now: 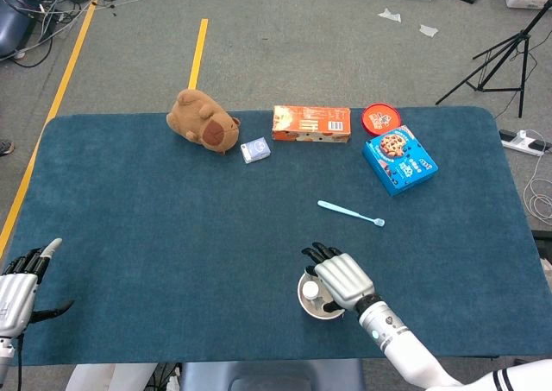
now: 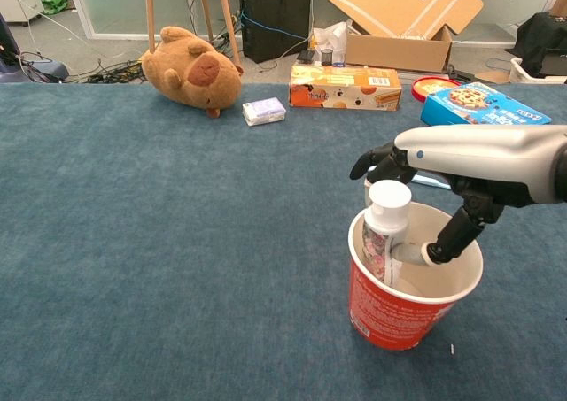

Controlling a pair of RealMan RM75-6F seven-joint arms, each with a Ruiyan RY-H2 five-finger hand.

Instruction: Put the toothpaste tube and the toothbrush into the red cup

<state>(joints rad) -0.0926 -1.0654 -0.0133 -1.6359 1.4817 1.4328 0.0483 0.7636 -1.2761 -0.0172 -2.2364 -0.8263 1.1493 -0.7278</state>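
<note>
Little print can be read. The orange box [image 2: 345,88] at the far edge of the table [image 2: 133,242] carries dark lettering near its left end in the chest view, too blurred to spell out; a white label sits at its right end, unreadable. The blue box [image 2: 483,103] far right shows cookie pictures and a small white wordmark, possibly a brand, not legible. The red cup [image 2: 400,312] near right bears fine white print on its wall, too small to read. The tube [image 2: 386,233] standing in it has a patterned label with no readable words.
</note>
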